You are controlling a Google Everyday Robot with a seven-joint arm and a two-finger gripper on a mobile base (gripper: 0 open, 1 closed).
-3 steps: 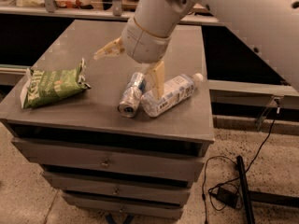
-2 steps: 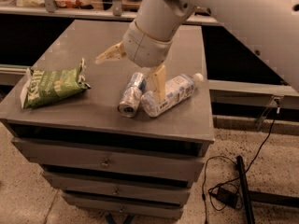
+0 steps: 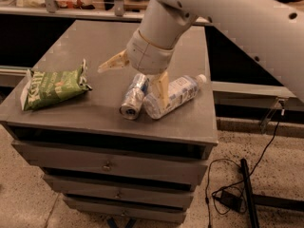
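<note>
Camera view looks down on a grey desk [image 3: 85, 37] with drawers, standing on a speckled floor [image 3: 28, 203]. The robot's pale arm [image 3: 237, 18] comes in from the upper right and ends in the gripper [image 3: 133, 86], which hangs just over the middle of the desk top. Its fingers [image 3: 161, 87] are spread wide and pinch nothing: one points left over bare desk, the other points down in front of the near left end of the bottle.

A green chip bag [image 3: 52, 84] lies flat near the left edge, well apart from the gripper. A clear plastic bottle [image 3: 183, 91] lies on its side to the right, cap toward the far right corner. Touching it on the left, also on its side, is a silver can [image 3: 133, 96], directly below the gripper and between the spread fingers. A black cable [image 3: 259, 160] trails on the floor at right.

Over the last second the gripper has sunk a little lower toward the can, while bag, bottle and can have not shifted. By my reading the fingers now straddle the can without closing on it.
</note>
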